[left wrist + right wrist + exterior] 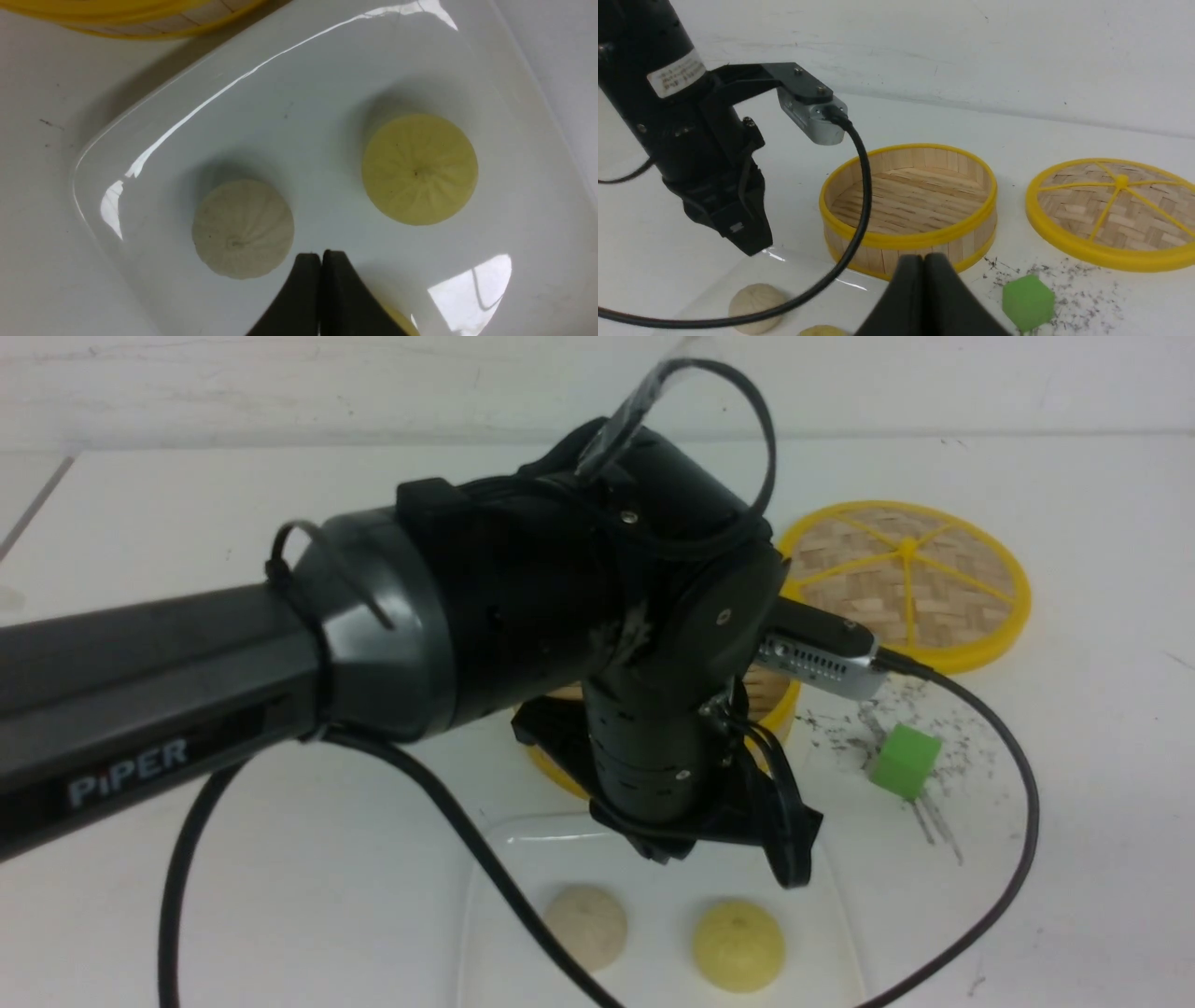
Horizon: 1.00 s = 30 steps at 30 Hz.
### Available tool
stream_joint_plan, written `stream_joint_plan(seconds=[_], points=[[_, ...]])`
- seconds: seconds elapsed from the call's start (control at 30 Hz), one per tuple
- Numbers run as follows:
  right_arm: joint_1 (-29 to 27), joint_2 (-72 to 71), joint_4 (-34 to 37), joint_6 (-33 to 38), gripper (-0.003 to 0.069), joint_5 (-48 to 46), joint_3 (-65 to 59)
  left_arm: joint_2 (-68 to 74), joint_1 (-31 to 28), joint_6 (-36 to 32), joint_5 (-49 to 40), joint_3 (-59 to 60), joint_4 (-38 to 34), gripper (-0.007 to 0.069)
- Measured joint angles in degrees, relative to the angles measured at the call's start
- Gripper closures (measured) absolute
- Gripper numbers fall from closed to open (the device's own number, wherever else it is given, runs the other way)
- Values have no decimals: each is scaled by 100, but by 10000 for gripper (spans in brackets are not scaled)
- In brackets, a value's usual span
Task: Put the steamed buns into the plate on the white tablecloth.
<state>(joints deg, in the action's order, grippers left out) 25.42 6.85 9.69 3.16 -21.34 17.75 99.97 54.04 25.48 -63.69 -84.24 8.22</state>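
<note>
One white tablecloth (pixel 308 896) covers the whole desk and carries every item. Across it the left arm (pixel 187 681) fills the front view, hiding most of the steamer basket (pixel 915 238), which from the right wrist view holds no bun. Just in front of the basket sits the plate (pixel 303 93); the woven lid (pixel 906 583) lies close by, to the right. Of the steamed buns (pixel 738 943), a beige bun (pixel 243 228) and a yellow bun (pixel 419 169) rest upright inside the plate, apart from each other. A yellow sliver (pixel 399 324) beside the fingers may be the third, though too little shows to tell. The left hand (pixel 321 255) hangs above the plate, jaws pressed together and empty. The right hand (pixel 923 259), likewise closed on nothing, faces the basket and the green cube (pixel 904 761). Probable hazards, in the same order:
- the arm, lifting away carelessly, may clip the basket's rim and shove it;
- the glossy plate may slide if the hand catches its raised edge;
- the slack camera cable (pixel 865 191), hanging in the air, may drag a bun out;
- closed fingertips sweeping sideways could roll a bun;
- the cube, a distractor, could be nudged.
</note>
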Motion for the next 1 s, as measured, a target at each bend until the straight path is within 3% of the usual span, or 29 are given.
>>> stream_joint_plan(seconds=[0.33, 0.6, 0.83, 1.0], points=[[-1771, -752, -186, 0, 654, -3, -1627, -163, 5, 0, -510, 0, 755, 601], [-2042, -754, -290, 0, 650, -124, -1899, -1291, 1, 0, -678, 0, 1723, 598], [-2484, -754, -309, 0, 648, -137, -1894, -2372, -33, -268, -717, 87, 1754, 598], [-2818, -754, -425, 0, 644, -142, -1894, -3393, -490, -326, -717, 946, 1691, 595]])
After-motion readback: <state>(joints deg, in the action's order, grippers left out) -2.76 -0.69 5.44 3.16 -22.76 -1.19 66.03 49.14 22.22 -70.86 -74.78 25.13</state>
